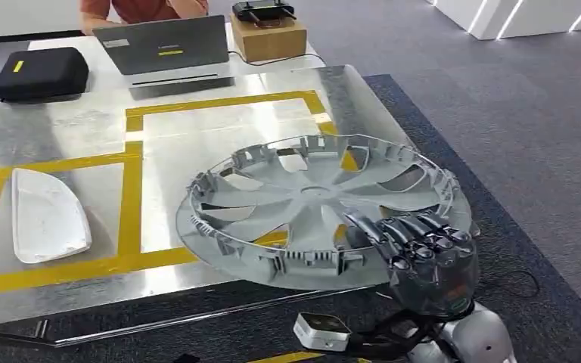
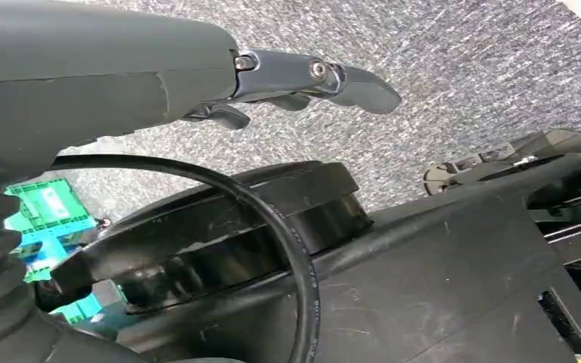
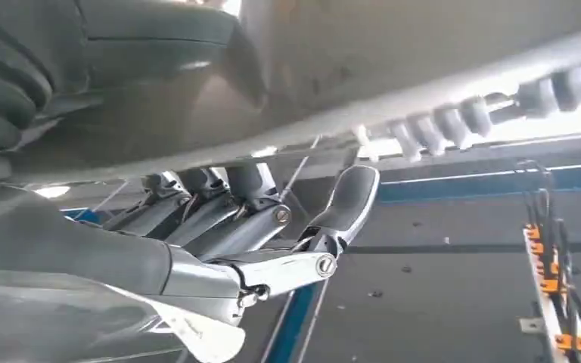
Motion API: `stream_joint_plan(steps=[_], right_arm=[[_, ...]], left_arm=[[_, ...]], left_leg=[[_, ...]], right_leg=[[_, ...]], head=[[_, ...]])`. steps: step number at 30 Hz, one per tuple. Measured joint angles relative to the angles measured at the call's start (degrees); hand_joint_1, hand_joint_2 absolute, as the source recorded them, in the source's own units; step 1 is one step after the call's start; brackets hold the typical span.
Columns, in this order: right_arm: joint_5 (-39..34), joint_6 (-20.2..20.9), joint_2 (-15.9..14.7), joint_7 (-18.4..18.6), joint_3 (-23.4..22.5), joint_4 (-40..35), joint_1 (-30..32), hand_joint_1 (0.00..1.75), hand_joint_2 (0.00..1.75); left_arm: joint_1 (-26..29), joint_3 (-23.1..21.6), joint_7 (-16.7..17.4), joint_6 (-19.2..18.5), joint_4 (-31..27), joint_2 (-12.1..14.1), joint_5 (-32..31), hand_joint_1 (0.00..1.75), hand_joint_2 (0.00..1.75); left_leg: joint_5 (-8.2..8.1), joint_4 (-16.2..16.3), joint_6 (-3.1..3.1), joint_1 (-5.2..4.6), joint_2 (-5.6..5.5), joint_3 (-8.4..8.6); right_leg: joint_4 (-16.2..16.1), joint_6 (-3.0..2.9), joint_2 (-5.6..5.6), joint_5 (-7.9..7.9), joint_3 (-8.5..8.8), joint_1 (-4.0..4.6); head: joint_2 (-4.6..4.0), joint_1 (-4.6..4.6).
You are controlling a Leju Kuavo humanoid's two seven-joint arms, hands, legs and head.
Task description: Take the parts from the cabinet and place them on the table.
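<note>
Right robot hand: the dark, many-fingered right robot hand (image 1: 424, 261) grips the near rim of the large silver-grey plastic wheel cover (image 1: 314, 208), dark fingers (image 1: 412, 231) curled over the edge; in the right wrist view the right robot hand (image 3: 272, 234) has its fingers reaching up behind the cover's rim.
Left robot hand: the left robot hand (image 2: 302, 83) hangs above grey carpet, fingers apart, grasping nothing.
Wheel cover: inner side up, tilted, far part over the shiny metal surface (image 1: 68, 128), near edge overhanging the surface's front; whether it touches the surface I cannot tell.
Surface markings: yellow tape lines (image 1: 130, 181) form rectangles; the cover sits across one corner.
White part: a flat white shield-shaped plastic piece (image 1: 47, 215) lies in the left taped box, well apart from the cover.
Far edge: black zip case (image 1: 39, 73), grey laptop (image 1: 165, 47), brown cardboard box (image 1: 268, 36) with a black controller on top; a person in a red top (image 1: 140, 7) sits behind.
</note>
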Motion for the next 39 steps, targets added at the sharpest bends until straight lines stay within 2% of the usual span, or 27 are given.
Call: stream_joint_plan(steps=[6,12,18,24,31,39], right_arm=[[0.00,0.00,0.00,-1.22,-1.86,1.40,-0.41,1.75,1.75],[-0.02,0.00,-0.02,-3.78,-6.93,4.68,-1.62,1.75,1.75],[-0.02,0.00,-0.02,-7.87,-12.22,6.95,-2.85,1.75,1.75],[-0.02,0.00,0.00,-14.43,-18.19,9.03,-4.60,1.75,1.75],[-0.02,-0.02,-0.89,-15.34,-22.16,10.60,-5.94,1.75,1.75],[-0.02,0.00,-3.17,-15.41,-22.86,12.15,-7.53,1.75,1.75]], left_arm=[[0.00,0.00,0.00,0.02,0.00,0.00,-0.07,0.00,1.75],[-0.03,0.02,0.00,-0.11,0.00,0.00,-0.20,0.00,1.75],[-0.08,0.02,0.00,-0.70,0.00,0.04,-0.44,0.00,1.75],[-0.07,0.04,0.00,-0.90,0.00,0.24,-0.44,0.00,1.75],[-0.08,0.07,0.00,-0.92,0.00,0.46,-0.57,0.00,1.75],[-0.14,0.07,0.00,-0.98,0.00,0.48,-0.87,0.00,1.75]], left_leg=[[0.00,0.00,0.00,0.00,0.00,-0.01],[0.00,0.00,0.00,-0.01,0.00,-0.01],[0.00,0.00,0.01,-0.01,0.00,-0.02],[0.00,0.00,0.00,-0.01,0.00,-0.03],[0.00,0.00,0.00,-0.01,0.00,-0.03],[0.00,0.00,0.01,-0.01,0.00,-0.04]], right_leg=[[0.00,0.00,0.00,0.00,-0.01,0.00],[0.00,0.00,0.00,0.01,-0.01,-0.01],[0.00,0.01,0.00,0.01,-0.02,-0.01],[0.00,0.00,-0.02,0.01,-0.04,-0.01],[0.01,0.00,-0.01,0.01,-0.04,-0.01],[0.01,0.01,-0.01,0.01,-0.04,-0.01]], head=[[0.00,0.00],[0.00,0.00],[0.00,0.00],[0.00,0.00],[0.00,0.02],[0.00,0.00]])
